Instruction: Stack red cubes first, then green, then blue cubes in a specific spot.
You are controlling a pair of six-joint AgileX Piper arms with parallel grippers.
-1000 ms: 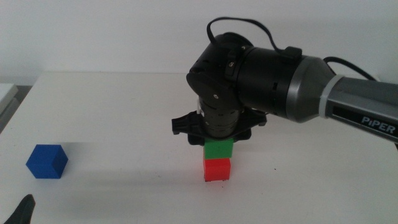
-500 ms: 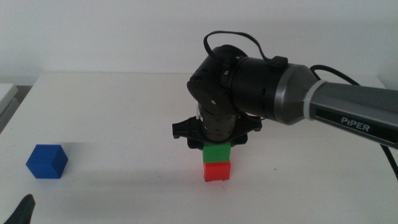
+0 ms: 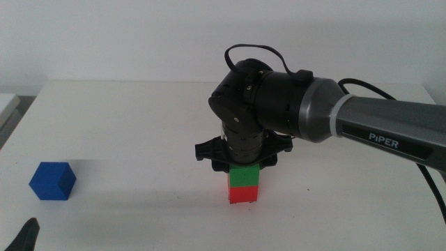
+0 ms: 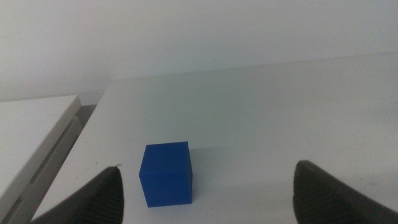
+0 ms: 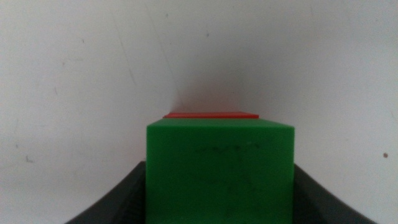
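Note:
In the middle view the red cube (image 3: 243, 194) sits on the white table near the centre. The green cube (image 3: 244, 174) rests squarely on top of it. My right gripper (image 3: 241, 159) points straight down, shut on the green cube. In the right wrist view the green cube (image 5: 219, 168) fills the space between the jaws, with a thin edge of the red cube (image 5: 211, 115) showing past it. The blue cube (image 3: 52, 180) lies alone at the left. My left gripper (image 4: 205, 190) waits open at the table's near left, with the blue cube (image 4: 166, 173) ahead of it. The specific spot's marks are hidden.
A white ledge (image 3: 6, 106) adjoins the table's left side, and it also shows in the left wrist view as a white ledge (image 4: 37, 124). The right arm's grey body (image 3: 362, 129) stretches over the right half of the table.
My right gripper has lowered the green cube from just above the red cube onto its top. The blue cube and the left arm have not moved.

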